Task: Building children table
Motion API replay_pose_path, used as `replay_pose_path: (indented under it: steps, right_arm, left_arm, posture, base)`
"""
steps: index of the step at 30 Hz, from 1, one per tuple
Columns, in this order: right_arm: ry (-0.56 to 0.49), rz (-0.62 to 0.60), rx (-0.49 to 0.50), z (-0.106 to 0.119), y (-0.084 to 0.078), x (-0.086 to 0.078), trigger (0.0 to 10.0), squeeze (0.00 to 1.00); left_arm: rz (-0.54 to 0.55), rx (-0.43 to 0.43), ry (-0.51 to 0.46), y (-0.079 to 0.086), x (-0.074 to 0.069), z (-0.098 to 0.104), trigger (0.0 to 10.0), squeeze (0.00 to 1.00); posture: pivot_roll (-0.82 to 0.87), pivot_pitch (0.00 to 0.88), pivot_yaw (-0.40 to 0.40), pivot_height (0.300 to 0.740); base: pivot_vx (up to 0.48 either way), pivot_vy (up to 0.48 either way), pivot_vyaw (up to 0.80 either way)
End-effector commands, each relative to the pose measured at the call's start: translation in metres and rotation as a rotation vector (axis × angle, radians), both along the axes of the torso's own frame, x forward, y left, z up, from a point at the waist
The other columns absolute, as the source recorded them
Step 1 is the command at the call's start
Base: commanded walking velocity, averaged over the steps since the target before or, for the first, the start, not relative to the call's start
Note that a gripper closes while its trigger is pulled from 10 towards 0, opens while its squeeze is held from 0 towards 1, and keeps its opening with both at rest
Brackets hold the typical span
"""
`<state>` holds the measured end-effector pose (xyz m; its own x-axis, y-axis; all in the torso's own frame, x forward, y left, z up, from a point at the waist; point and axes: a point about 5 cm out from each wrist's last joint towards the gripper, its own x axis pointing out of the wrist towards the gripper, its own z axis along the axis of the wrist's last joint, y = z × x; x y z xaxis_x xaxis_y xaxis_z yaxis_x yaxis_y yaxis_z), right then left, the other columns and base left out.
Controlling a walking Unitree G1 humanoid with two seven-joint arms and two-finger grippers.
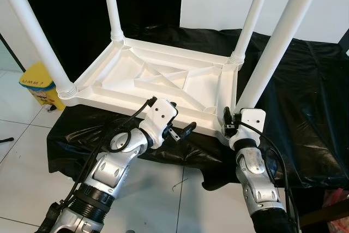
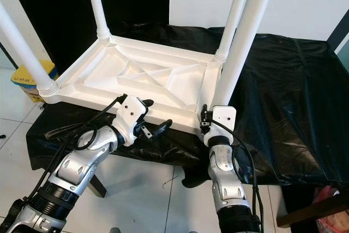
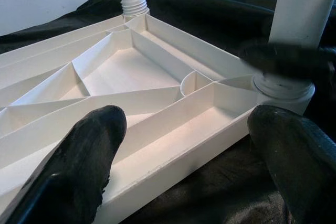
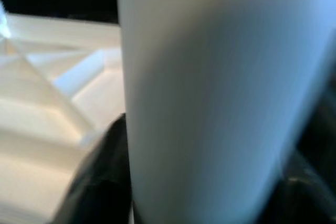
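The white plastic table top (image 1: 163,83) lies upside down, ribbed underside up, on a black cloth (image 1: 305,102) spread over a low surface. Four white legs stand upright in its corner sockets. The right gripper (image 1: 229,119) grips the near right leg (image 1: 278,47) at its base, fingers pinching it from both sides. The left gripper (image 1: 182,132) hovers at the near edge of the top, its fingers (image 3: 89,145) spread apart and holding nothing. A yellow container (image 1: 39,85) stands on the tiled floor (image 1: 22,135) at far left.
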<state>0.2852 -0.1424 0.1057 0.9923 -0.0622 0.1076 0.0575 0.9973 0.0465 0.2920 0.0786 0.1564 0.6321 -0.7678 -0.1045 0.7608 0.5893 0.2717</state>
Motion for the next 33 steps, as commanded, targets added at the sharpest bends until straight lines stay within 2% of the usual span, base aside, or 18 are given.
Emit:
replay_pose_path:
  steps: [1,4,6,10,12,13,14,21,25,32,33]
  right_arm:
    - [-0.015,0.019,0.003,0.002,-0.004,-0.001,10.0,1.0]
    - [-0.034,0.047,0.001,0.005,-0.007,-0.001,10.0,1.0]
    - [-0.057,0.125,-0.009,0.011,-0.013,0.0,10.0,1.0]
    - [-0.068,0.201,-0.023,0.015,-0.017,0.0,10.0,1.0]
    - [-0.058,0.294,-0.055,0.015,-0.022,-0.001,10.0,1.0]
    - [-0.058,0.294,-0.055,0.015,-0.022,-0.001,10.0,1.0]
    - [-0.046,0.377,-0.084,0.015,-0.024,-0.001,10.0,0.0]
    - [-0.022,0.503,-0.133,0.014,-0.029,0.006,10.0,0.0]
    - [-0.003,0.575,-0.161,0.015,-0.029,0.018,10.0,0.0]
    - [0.017,0.629,-0.171,0.013,-0.026,0.027,10.0,0.0]
    - [0.025,0.65,-0.174,0.011,-0.024,0.029,6.4,0.0]
  left_arm:
    - [-0.037,0.018,0.001,-0.001,0.0,-0.001,10.0,0.0]
    - [-0.037,0.018,-0.001,-0.001,0.0,0.0,10.0,0.0]
    - [-0.035,0.015,-0.004,0.0,0.0,0.001,10.0,0.0]
    - [-0.033,0.013,-0.006,0.0,0.0,0.001,10.0,0.0]
    - [-0.035,0.012,-0.004,0.001,-0.002,0.001,10.0,0.0]
    - [-0.035,0.012,-0.004,0.001,-0.002,0.001,10.0,0.0]
    - [-0.036,0.013,0.0,0.001,-0.003,0.0,10.0,0.0]
    - [-0.041,0.015,0.0,0.002,-0.003,0.001,10.0,0.0]
    - [-0.045,0.017,-0.003,0.001,-0.001,0.002,10.0,0.0]
    - [-0.051,0.019,-0.002,0.0,-0.001,0.003,10.0,0.0]
    - [-0.059,0.022,-0.004,-0.002,-0.001,0.002,10.0,0.0]
  posture:
    - [0.01,0.02,-0.056,0.74]
    - [0.01,0.027,-0.058,0.74]
    - [0.01,0.039,-0.06,0.74]
    - [0.01,0.047,-0.06,0.74]
    - [0.01,0.057,-0.06,0.74]
    - [0.01,0.057,-0.06,0.74]
    - [0.01,0.062,-0.058,0.74]
    - [0.01,0.065,-0.054,0.74]
    - [0.02,0.06,-0.047,0.74]
    - [0.02,0.055,-0.045,0.74]
    - [0.02,0.054,-0.045,0.74]
  base:
    - [0.0,0.0,0.0]
    - [0.0,0.0,0.0]
    - [0.0,0.0,0.0]
    - [0.0,0.0,0.0]
    - [0.0,0.0,0.0]
    - [0.0,0.0,0.0]
    - [0.0,0.0,0.0]
    - [0.0,0.0,0.0]
    - [0.0,0.0,0.0]
    - [0.0,0.0,0.0]
    - [0.0,0.0,0.0]
